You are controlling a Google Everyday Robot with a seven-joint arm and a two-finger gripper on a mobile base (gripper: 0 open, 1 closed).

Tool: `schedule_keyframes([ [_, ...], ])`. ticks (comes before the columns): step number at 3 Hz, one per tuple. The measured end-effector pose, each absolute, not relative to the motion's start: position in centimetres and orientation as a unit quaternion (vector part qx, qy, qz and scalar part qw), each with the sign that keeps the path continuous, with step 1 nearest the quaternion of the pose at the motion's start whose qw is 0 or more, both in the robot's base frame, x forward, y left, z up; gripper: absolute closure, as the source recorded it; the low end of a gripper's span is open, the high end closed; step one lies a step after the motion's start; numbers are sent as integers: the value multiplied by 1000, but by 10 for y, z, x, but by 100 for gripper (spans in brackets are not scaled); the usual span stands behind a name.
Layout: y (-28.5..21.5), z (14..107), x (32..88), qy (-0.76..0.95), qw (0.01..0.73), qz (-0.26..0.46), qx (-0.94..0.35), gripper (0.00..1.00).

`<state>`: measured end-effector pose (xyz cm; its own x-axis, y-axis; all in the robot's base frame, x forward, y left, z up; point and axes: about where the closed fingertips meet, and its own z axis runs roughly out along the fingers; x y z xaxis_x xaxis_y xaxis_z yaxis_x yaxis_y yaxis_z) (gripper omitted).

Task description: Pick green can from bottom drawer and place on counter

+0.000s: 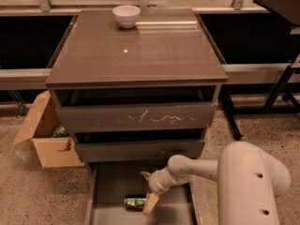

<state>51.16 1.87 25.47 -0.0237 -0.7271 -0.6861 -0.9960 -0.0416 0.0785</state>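
Note:
The green can (134,202) lies on its side on the grey floor of the open bottom drawer (114,182), near its front. My gripper (148,190) reaches into the drawer from the right, just to the right of the can. Its fingers are spread open: the upper fingertip (145,175) is above the can, and the lower fingertip (151,203) sits against the can's right end. The can is not between them. The glossy counter (140,55) tops the cabinet above.
A white bowl (126,15) stands at the counter's back edge. The scratched-front drawer (136,117) and the middle drawer (138,150) are slightly pulled out above my arm. An open cardboard box (44,139) stands left of the cabinet. Black table legs (281,88) stand at the right.

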Motion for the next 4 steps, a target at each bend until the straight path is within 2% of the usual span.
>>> schedule_keyframes([
  [2, 26, 234, 513, 654, 229, 282, -663, 0],
  [4, 44, 171, 525, 640, 236, 258, -684, 0],
])
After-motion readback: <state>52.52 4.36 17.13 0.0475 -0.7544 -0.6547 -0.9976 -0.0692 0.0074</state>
